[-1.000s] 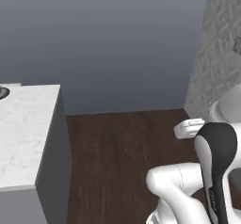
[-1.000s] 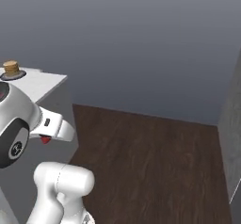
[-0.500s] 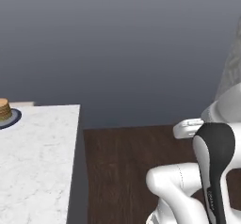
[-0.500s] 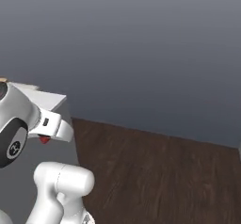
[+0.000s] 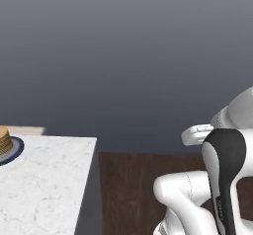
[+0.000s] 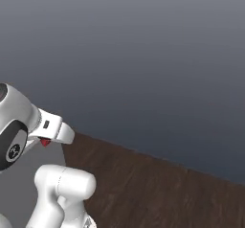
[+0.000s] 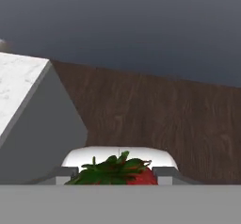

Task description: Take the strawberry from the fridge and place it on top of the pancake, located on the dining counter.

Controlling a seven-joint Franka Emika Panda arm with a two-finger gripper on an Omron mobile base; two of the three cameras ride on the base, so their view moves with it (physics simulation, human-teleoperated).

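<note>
The strawberry point(image 7: 118, 172), red with green leaves, sits between the two fingers of my gripper point(image 7: 115, 176), which is shut on it. From the right base view a bit of the red strawberry point(image 6: 45, 142) peeks under the white hand, where the gripper point(image 6: 46, 140) is tucked close to the arm. The pancake point(image 5: 4, 140) is a golden stack on a dark blue plate point(image 5: 16, 151) at the far left, on the white marble dining counter point(image 5: 47, 179). The counter's corner point(image 7: 16, 84) lies ahead and to the left of the hand. The fridge is out of view.
Dark wooden floor point(image 6: 153, 188) stretches between me and a plain dark grey wall point(image 5: 123, 56). The counter's grey base point(image 7: 42, 129) drops to the floor beside the hand. My own white arm point(image 5: 222, 179) fills the lower right of the left base view.
The whole picture has shifted as the base moved: the counter with the pancake slid rightwards in the left base view and the pancake left the right base view. The grip on the strawberry is unchanged.
</note>
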